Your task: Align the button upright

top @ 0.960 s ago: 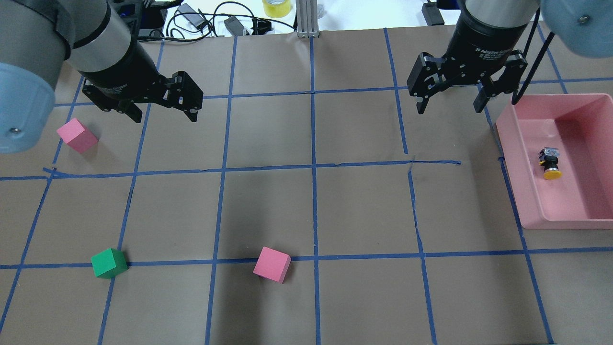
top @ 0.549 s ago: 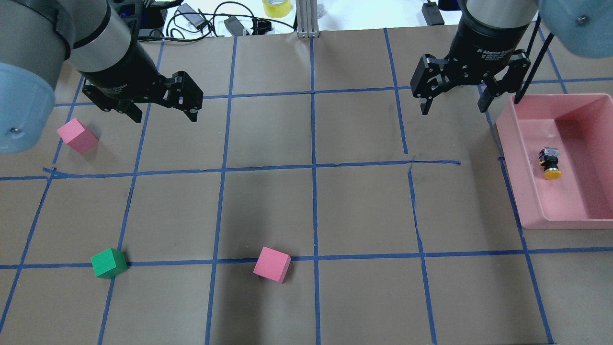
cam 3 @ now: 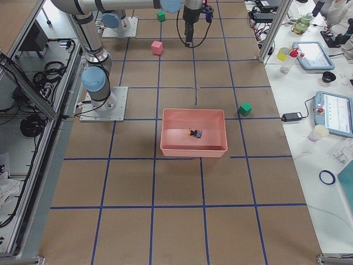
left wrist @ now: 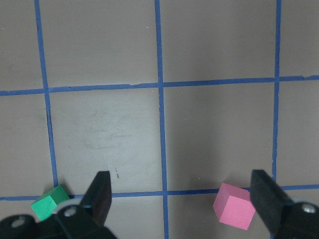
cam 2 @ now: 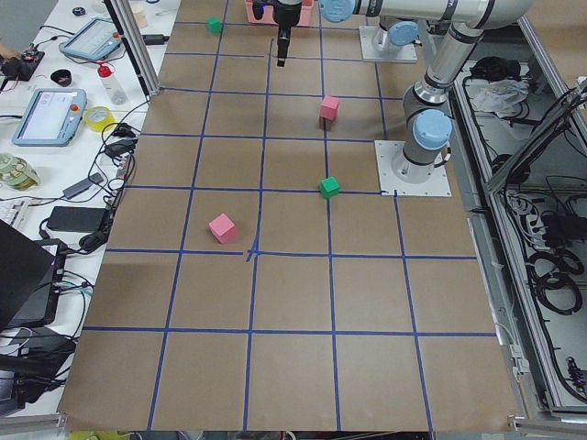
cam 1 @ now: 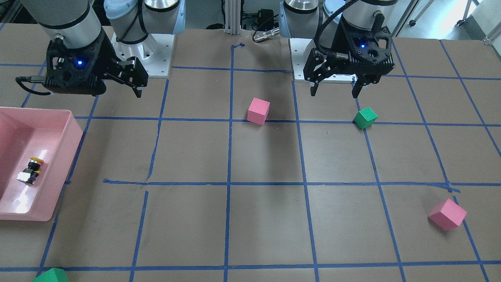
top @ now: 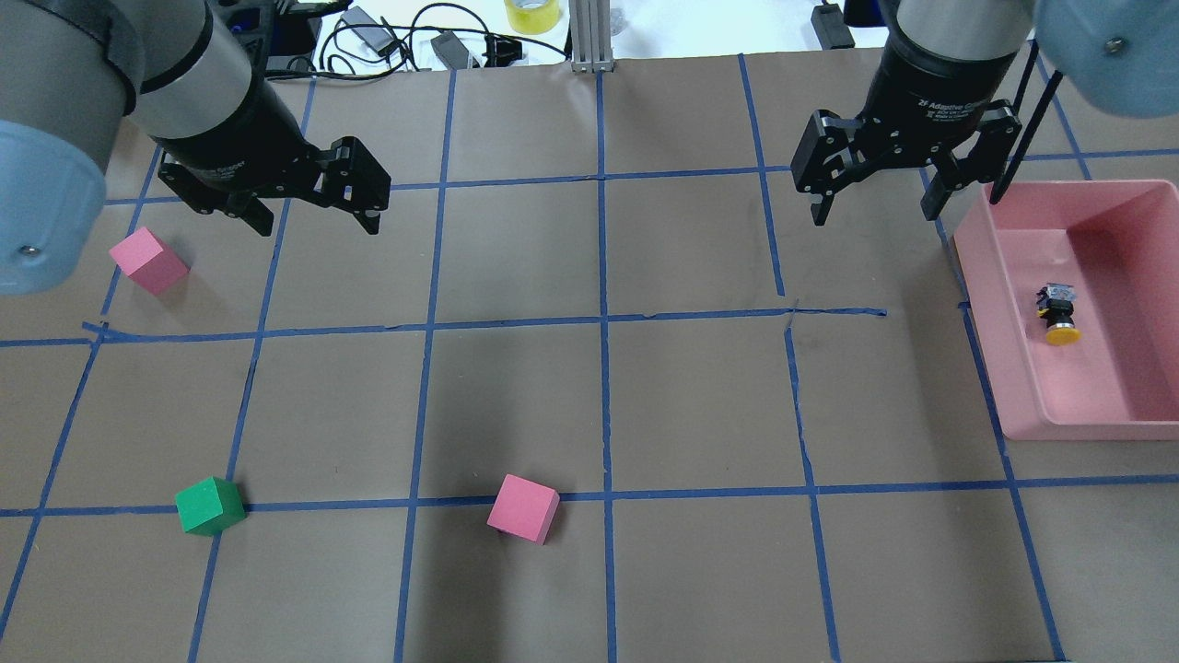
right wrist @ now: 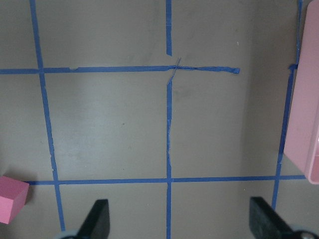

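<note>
- Bench [top: 700, 396] covered in brown paper with a grid of blue tape, seen from above and behind the robot.
- At far left, the left claw [top: 318, 226] hangs over the bench with its fingers spread wide and nothing between them.
- Just left of it and a little nearer lies a pink cube [top: 147, 261]. A green cube [top: 210, 505] sits near left, and a second pink cube [top: 523, 508] near centre.
- At far right, the right claw [top: 874, 216] hovers just left of the far-left corner of a pink bin [top: 1087, 429]. Its fingers are also spread wide and hold nothing.
- White lettering on the right wrist reads "2F Adaptive"; the rest cannot be made out.
- The button [top: 1057, 315] lies on its side on the bin floor, apart from all the walls. Its yellow cap points toward the near side and its pale end toward the far side.
- No writing can be read on the button.
- The button looks small, light and rigid, probably hard plastic.
- The round cap may be smooth enough to slip or roll. The flat sides of the black body look like the safer place to pinch.
- The bin walls may crowd a wide-spread claw coming down, so a steep approach from above seems wise.
</note>
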